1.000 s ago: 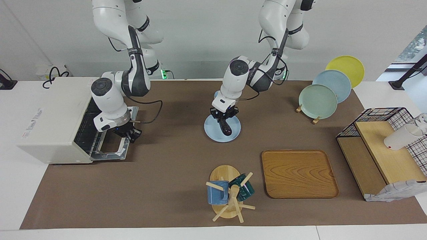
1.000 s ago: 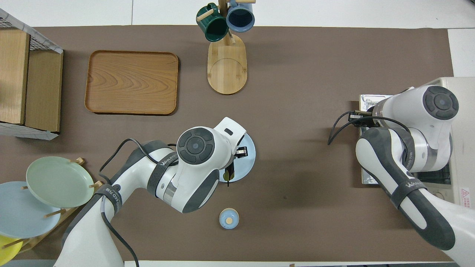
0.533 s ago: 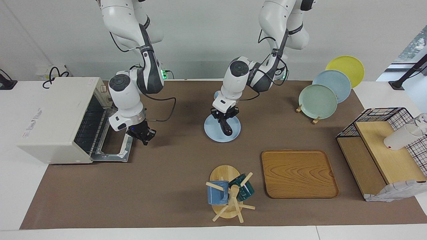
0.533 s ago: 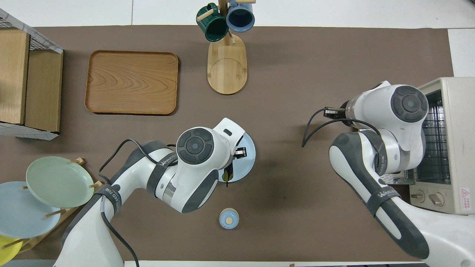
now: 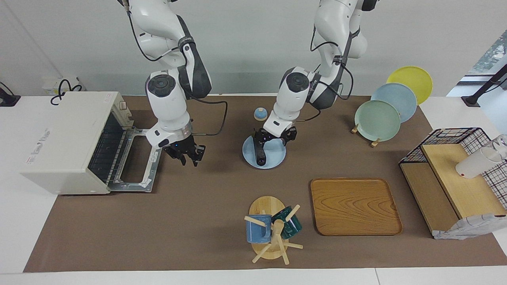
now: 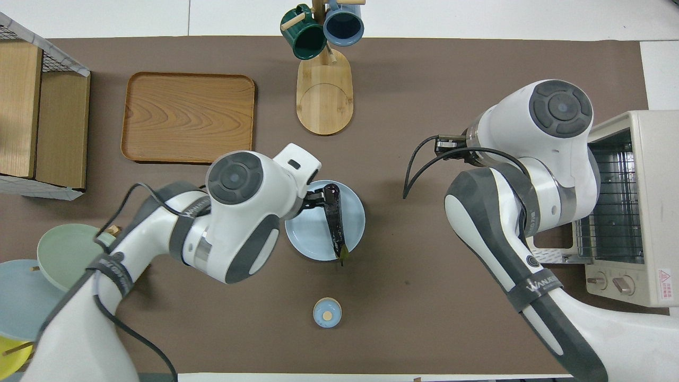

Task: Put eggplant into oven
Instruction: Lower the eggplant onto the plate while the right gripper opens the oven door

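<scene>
- Two arms are up over the worktop [image 5: 206, 221], and neither one carries anything.
- Nearest the robots is a small blue lid [image 5: 260, 114] with a wooden knob, alone on the brown mat.
- A rack toward the left arm's end holds three plates [image 5: 377, 120] on edge: green, blue and yellow.
- The oven [image 5: 63, 138] sits at the right arm's end with its door [image 5: 136, 168] dropped flat and the wire rack visible inside. Nothing is on the rack.
- The right hand [image 5: 185, 155] hangs over the mat just beside the open door's handle edge, clear of the oven. It is partly spread.
- The eggplant [image 5: 260, 155] lies on the light-blue plate [image 5: 278, 157] mid-worktop, well apart from the oven. It runs near-to-far across the plate, and its stem end pokes past the plate's near rim.
- The left hand [image 5: 275, 137] is over that plate with its fingers spread, pinching nothing. In the overhead view one finger sits just beside the eggplant; I can't tell if it touches.
- A wooden tray [image 5: 355, 206] lies farther out, toward the left arm's end.
- A mug tree [image 5: 273, 233] on a wooden base carries a blue mug and a green mug, farthest from the robots.
- A wire-and-wood shelf unit [image 5: 455, 178] stands at the left arm's end with a white cup lying on it.
</scene>
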Controlling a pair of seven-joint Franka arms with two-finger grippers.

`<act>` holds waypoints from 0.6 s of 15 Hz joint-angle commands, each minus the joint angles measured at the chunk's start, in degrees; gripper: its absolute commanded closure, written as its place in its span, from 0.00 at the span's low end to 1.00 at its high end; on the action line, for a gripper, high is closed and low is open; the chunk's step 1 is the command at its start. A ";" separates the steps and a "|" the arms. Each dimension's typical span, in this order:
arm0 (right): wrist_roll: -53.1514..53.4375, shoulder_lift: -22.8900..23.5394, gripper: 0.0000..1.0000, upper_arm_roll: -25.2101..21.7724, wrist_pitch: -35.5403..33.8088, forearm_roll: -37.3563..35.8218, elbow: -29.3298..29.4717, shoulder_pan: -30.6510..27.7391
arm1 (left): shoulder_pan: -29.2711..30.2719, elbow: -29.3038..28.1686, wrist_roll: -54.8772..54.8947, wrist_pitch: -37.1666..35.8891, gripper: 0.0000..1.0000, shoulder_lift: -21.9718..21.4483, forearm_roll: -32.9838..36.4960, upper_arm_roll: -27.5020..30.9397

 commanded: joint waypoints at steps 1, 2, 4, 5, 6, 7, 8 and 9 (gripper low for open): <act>5.86 3.12 0.57 -0.17 -3.35 -0.24 6.04 5.14 | 8.20 8.26 8.17 -12.62 0.00 -2.16 -0.52 -0.17; 8.41 3.30 0.57 -0.17 -3.44 -0.42 6.49 6.46 | 11.19 11.42 10.90 -16.15 0.00 -2.07 -0.52 -0.17; 11.67 3.65 0.57 -0.09 -3.96 -1.38 8.41 11.46 | 16.56 14.96 15.91 -20.30 0.00 -2.33 0.09 -0.09; 14.65 4.61 0.57 -0.09 -4.66 -1.65 10.17 13.75 | 18.84 15.76 18.19 -21.44 0.00 -3.12 1.05 -0.17; 17.03 5.58 0.57 -0.09 -4.93 -2.35 11.66 15.60 | 21.04 15.85 20.31 -22.24 0.00 -4.08 1.76 -0.17; 18.96 6.54 0.57 -0.09 -4.84 -3.75 13.16 17.88 | 22.28 15.76 21.98 -22.94 0.00 -4.88 2.38 -0.17; 21.33 8.38 0.57 -0.09 -4.76 -4.81 14.82 20.95 | 23.43 15.76 23.82 -23.73 0.00 -5.75 3.69 -0.17; 24.58 10.75 0.57 -0.09 -4.84 -5.17 17.10 24.37 | 24.39 15.76 25.41 -24.52 0.00 -6.55 5.35 -0.17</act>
